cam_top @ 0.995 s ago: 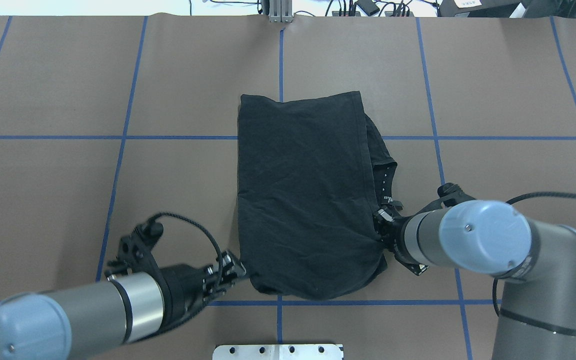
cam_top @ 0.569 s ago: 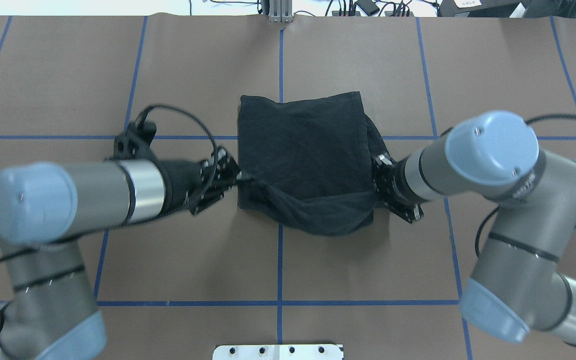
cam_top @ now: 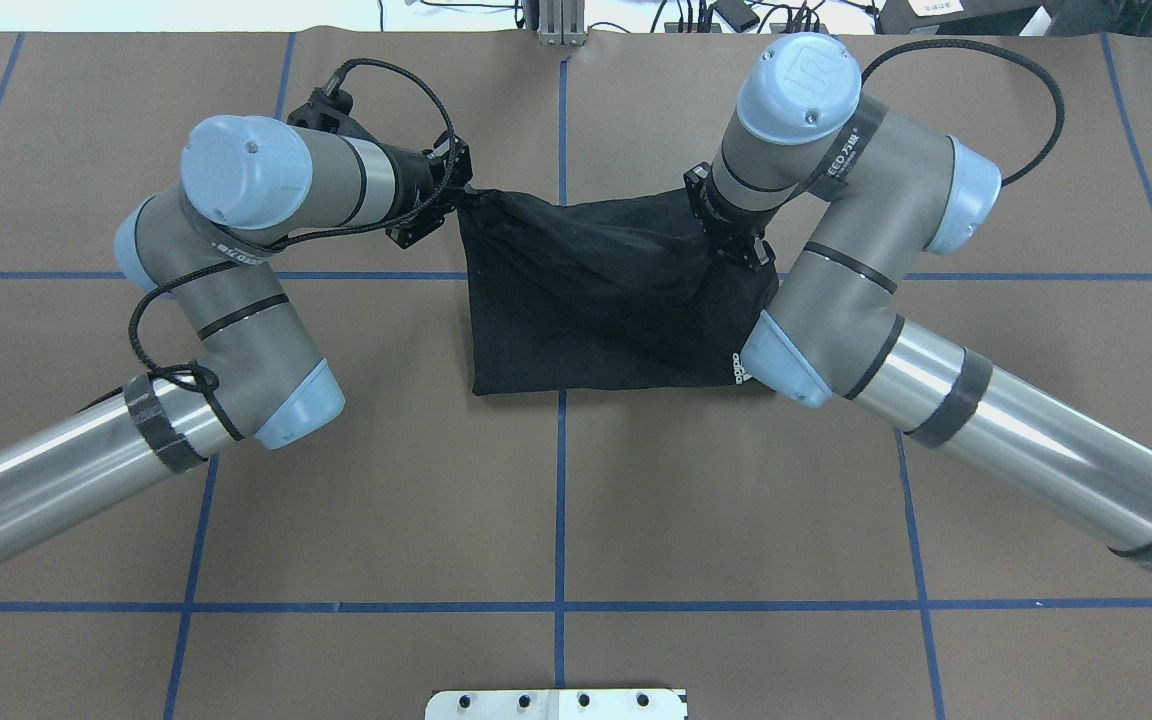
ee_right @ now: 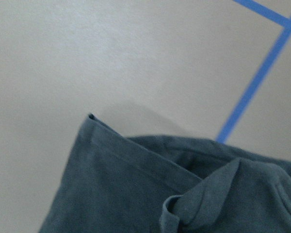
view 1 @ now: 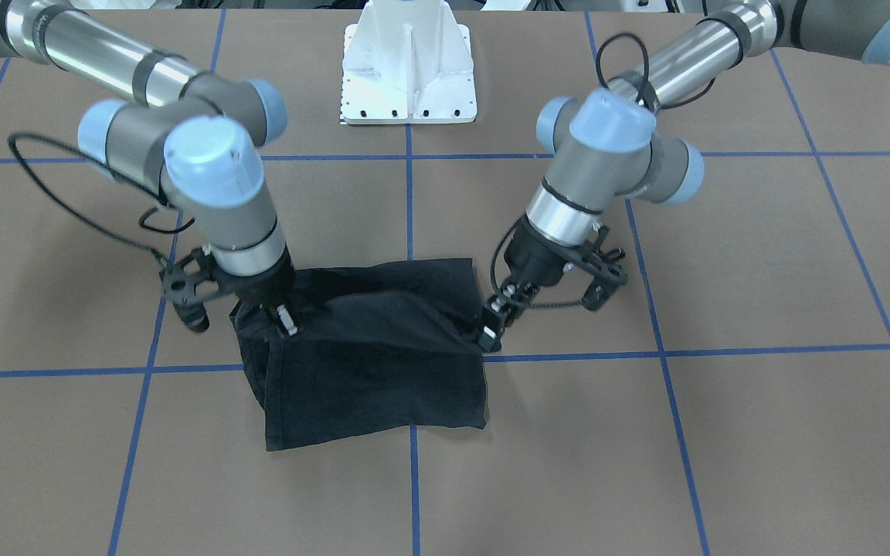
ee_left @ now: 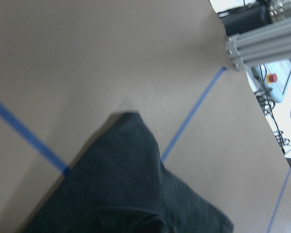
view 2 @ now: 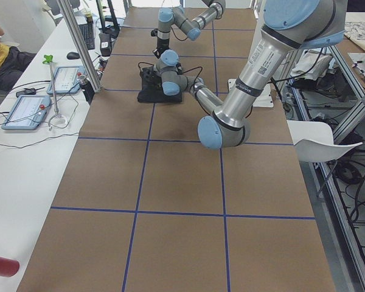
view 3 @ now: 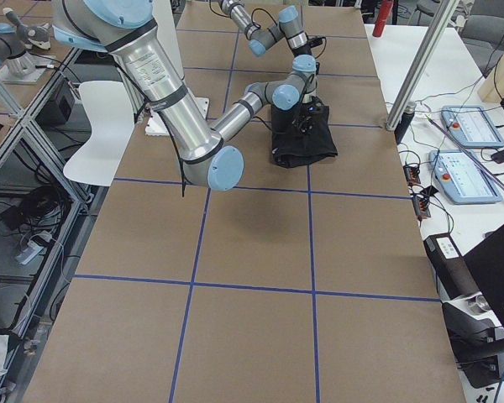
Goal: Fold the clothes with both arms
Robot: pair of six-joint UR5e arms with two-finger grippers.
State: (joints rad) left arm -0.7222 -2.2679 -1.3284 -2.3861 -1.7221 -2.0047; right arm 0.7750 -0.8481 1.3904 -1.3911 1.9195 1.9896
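The left pincer [cam_top: 458,197] is clenched on one corner of the black T-shirt [cam_top: 586,300], the cloth bunched at its tips, and hangs above the worktop [cam_top: 336,480] toward the far edge. From there the T-shirt runs rightward, its long axis parallel to that far edge. It lies in the worktop's far half, midway between the left and right ends. Its crease rests on the side nearer the robot, and the top layer slopes up to the two held corners. The right pincer [view 1: 284,320] is clenched on the opposite corner, roughly level with the left one. Neither arm is nearer, so the coming move looks like a joint lowering onto the far hem, which seems to lie beyond and below both grips.
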